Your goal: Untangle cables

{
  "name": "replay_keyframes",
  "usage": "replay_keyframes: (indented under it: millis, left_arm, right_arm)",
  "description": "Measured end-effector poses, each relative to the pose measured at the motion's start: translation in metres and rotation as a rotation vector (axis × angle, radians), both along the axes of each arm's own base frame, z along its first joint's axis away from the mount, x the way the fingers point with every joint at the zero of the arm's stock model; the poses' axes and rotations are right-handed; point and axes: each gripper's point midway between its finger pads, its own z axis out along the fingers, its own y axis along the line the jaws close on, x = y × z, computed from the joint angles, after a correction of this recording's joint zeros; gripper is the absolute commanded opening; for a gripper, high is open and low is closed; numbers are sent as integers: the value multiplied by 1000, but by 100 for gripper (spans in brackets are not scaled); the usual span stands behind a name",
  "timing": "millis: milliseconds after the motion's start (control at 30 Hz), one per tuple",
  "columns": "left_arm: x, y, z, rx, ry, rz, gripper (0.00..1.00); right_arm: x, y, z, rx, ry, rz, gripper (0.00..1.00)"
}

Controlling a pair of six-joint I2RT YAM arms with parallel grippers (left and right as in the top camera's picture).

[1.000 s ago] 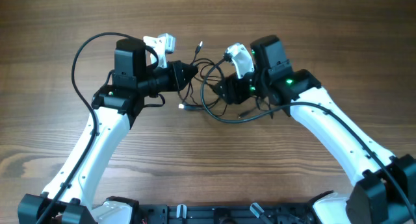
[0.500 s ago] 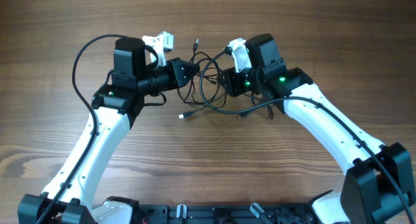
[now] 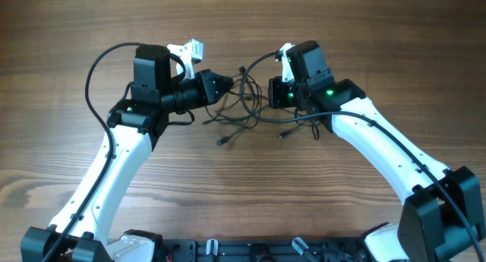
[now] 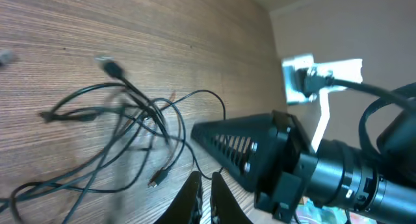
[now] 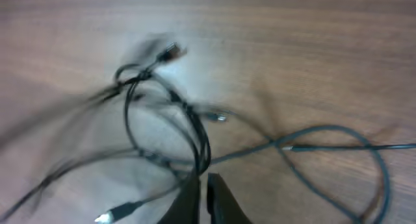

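Overhead: both arms reach toward mid-table with tips facing each other. The cables (image 3: 243,102) sit between them as one loose tangle over the wooden table (image 3: 364,34). Left end effector (image 3: 228,85) is at the tangle's left edge and right end effector (image 3: 271,93) at its right edge, near each other but apart. A few strands run roughly straight from one to the other, and slack loops spread toward the robot base below that line. One plug end (image 3: 222,141) trails out at the lower left of the tangle, another plug end (image 3: 282,134) at the lower right. I can't tell from this view whether the tangle is resting on the table or lifted off it.

Left wrist: left end effector (image 4: 203,197) is closed, fingers nearly touching. A thin strand of the cables (image 4: 140,120) curves down into the tips, so I read it as gripping that strand. The rest of the tangle spreads left over the wood, with a plug end (image 4: 114,67) at the far side.

Right wrist: blurry. Right end effector (image 5: 199,198) is clamped on a dark loop of the cables (image 5: 195,136) that runs straight into the tips. A plug end (image 5: 170,52) shows near the top of the loop, and a pale-tipped plug end (image 5: 107,217) at bottom left.
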Motion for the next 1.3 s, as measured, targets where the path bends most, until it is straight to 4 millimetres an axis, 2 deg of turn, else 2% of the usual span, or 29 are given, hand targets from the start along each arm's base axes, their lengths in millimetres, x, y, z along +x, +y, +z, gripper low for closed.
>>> replay_keyframes:
  millis: [200,300,367,400,433,467,500,567,667,833,1033,1300]
  left_arm:
    - [0,0,0,0,0,1,6]
    - [0,1,-1,3,3,3,6]
    - [-1,4,-7,25,25,21,8]
    - [-1,7,-11,43,35,31,15]
    - [-2,10,-16,64,50,43,28]
    - [-3,15,-23,102,68,65,45]
    - [-4,22,-31,141,93,93,52]
    - [-4,35,-44,217,119,147,58]
    - [2,52,-58,315,121,211,57]
    - [11,62,-87,420,138,219,56]
    - [21,55,-125,476,154,172,55]
    - [40,39,-139,470,95,151,50]
  right_arm:
    - [-23,7,-7,10,71,110,40]
    - [-26,8,-8,5,70,149,49]
    - [-27,9,-8,5,66,163,50]
    - [-27,9,-7,4,63,167,51]
    - [-27,9,-7,4,62,168,52]
    - [-26,10,-7,5,60,169,54]
    - [-26,10,-7,4,57,171,55]
    - [-25,10,-7,4,54,169,55]
    - [-23,7,-7,-4,52,145,55]
    - [-20,4,-8,-13,55,110,55]
    - [-19,3,-8,-14,57,98,55]
    - [-19,3,-8,-8,61,86,55]
